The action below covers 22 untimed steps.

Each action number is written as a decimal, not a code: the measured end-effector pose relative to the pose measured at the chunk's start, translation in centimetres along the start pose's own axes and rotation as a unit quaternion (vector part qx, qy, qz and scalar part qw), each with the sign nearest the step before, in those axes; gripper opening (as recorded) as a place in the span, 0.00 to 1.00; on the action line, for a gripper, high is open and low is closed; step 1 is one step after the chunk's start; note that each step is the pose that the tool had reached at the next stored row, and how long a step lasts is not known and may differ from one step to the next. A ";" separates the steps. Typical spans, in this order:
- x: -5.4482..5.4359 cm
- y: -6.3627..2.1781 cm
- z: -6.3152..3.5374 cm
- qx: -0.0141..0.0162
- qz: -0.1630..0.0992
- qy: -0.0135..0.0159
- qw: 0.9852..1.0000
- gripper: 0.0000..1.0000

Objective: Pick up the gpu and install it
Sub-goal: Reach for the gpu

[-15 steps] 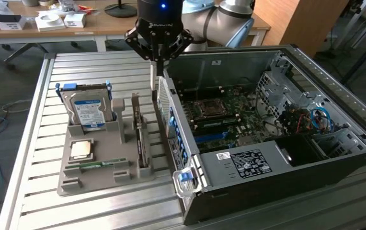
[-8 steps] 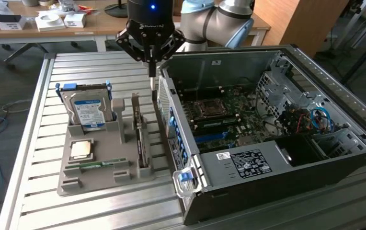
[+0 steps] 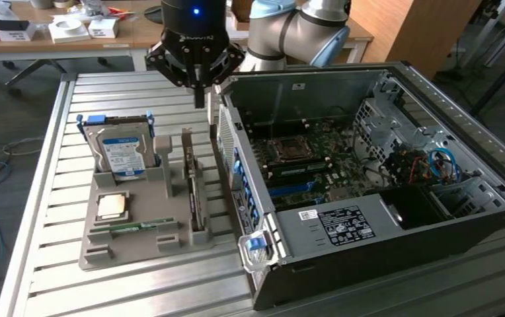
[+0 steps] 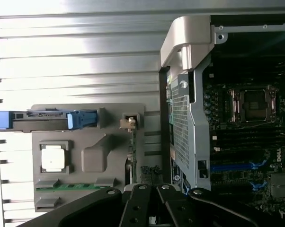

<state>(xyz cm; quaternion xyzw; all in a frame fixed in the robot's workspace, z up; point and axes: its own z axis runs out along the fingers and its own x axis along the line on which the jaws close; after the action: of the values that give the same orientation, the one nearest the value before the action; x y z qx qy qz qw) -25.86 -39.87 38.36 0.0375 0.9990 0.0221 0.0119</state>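
The gpu [image 3: 195, 201] is a thin dark card standing on edge in a slot of the grey holder tray [image 3: 102, 254], right beside the open computer case [image 3: 341, 228]. The wrist view looks down on the gpu [image 4: 131, 156] edge-on, along the side of the tray [image 4: 90, 156] nearest the case. My gripper [image 3: 200, 105] hangs above the table's far part, over the gap between tray and case, higher than the card and beyond it. Its fingers [image 3: 199, 92] point down, shut together with nothing held. The gripper [image 4: 152, 191] sits at the picture's edge in the wrist view.
The tray also carries a silver blue-labelled hard drive [image 3: 125, 148], a square processor chip [image 3: 113, 206] and a green memory stick [image 3: 133, 228]. The case's motherboard [image 3: 310, 158] lies exposed, with a blue latch [image 3: 254, 243] at its near corner. The slatted metal table [image 3: 49, 172] surrounds the tray.
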 end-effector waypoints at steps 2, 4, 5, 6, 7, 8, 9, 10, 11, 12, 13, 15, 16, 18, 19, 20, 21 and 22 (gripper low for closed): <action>0.4 -0.03 0.05 0.000 0.000 0.000 1.000 0.11; 0.8 -0.06 0.09 0.000 0.000 0.000 1.000 0.11; 1.0 -0.08 0.12 0.000 0.000 0.001 1.000 0.11; 1.2 -0.09 0.14 0.000 0.000 0.001 1.000 0.11; 1.3 -0.10 0.16 0.000 0.000 0.001 1.000 0.11; 1.4 -0.11 0.18 0.000 0.000 0.001 1.000 0.11; 1.5 -0.12 0.19 0.000 0.000 0.001 1.000 0.11; 1.5 -0.12 0.19 0.000 0.000 0.001 1.000 0.11; 1.5 -0.12 0.19 0.000 0.000 0.001 1.000 0.11; 1.5 -0.12 0.19 0.000 0.000 0.001 1.000 0.11; 1.5 -0.12 0.19 0.000 0.000 0.001 1.000 0.11; 1.5 -0.12 0.19 0.000 0.000 0.001 1.000 0.11; 1.5 -0.12 0.19 0.000 0.000 0.001 1.000 0.11; 1.5 -0.12 0.19 0.000 0.000 0.001 1.000 0.11; 1.5 -0.12 0.19 0.000 0.000 0.001 1.000 0.11; 1.5 -0.14 0.18 0.000 0.000 0.001 1.000 0.11; 1.5 -0.21 0.18 0.000 0.000 0.001 1.000 0.11; 1.5 -0.31 0.18 0.000 0.000 0.001 1.000 0.11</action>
<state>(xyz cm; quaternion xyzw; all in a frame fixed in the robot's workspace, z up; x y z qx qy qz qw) -27.39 -40.05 38.13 0.0375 0.9990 0.0220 0.0106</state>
